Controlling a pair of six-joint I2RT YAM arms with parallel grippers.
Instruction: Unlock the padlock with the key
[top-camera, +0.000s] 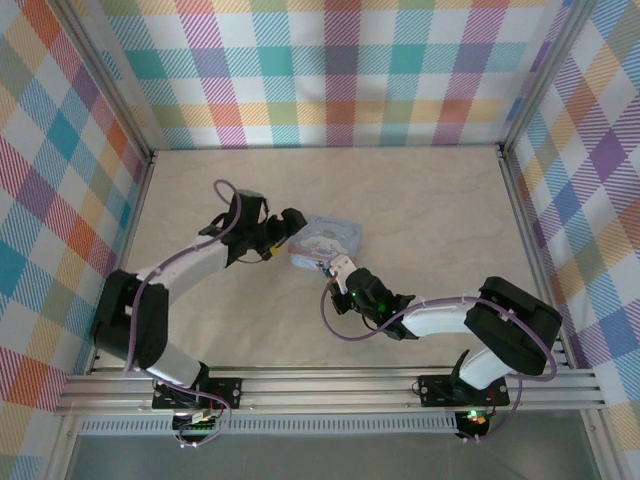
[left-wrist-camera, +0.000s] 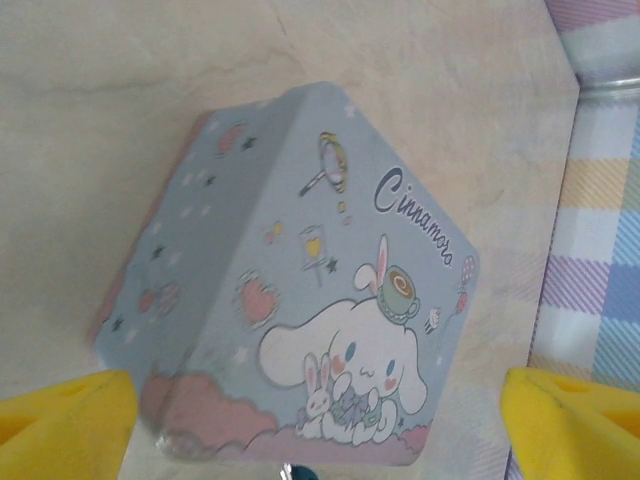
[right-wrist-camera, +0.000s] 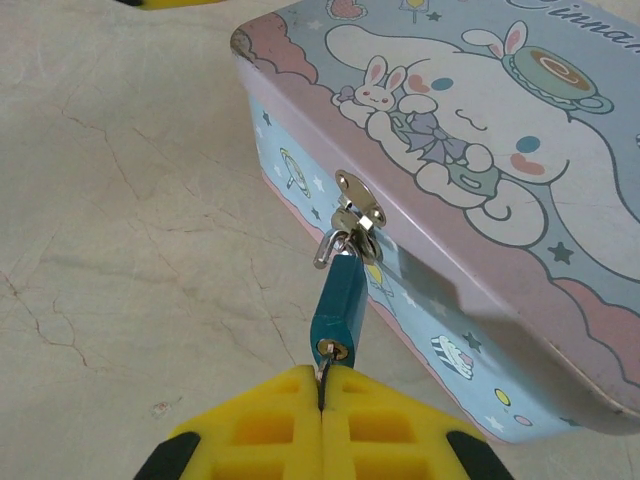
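My right tool (right-wrist-camera: 322, 395) is clamped on the key (right-wrist-camera: 324, 372), its tip in the padlock (right-wrist-camera: 340, 300) hanging just ahead, so an off-axis twist could bend it, pull it out, or drag the box (right-wrist-camera: 480, 150) that my spread left tool (left-wrist-camera: 315, 425) merely flanks.

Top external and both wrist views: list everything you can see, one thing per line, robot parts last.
tin box: one, pale blue with pink edging and a cartoon print, middle of the table
hasp: one, silvery, on the box's front wall
padlock: one, teal body with silvery shackle, hooked through the hasp
key: one, only a thin sliver showing, in the padlock's keyhole
table: one, beige marbled
walls: multicoloured plaid, on three sides
left hand: yellow fingers, open, spread to either side of the box
right hand: yellow fingers, shut on the key
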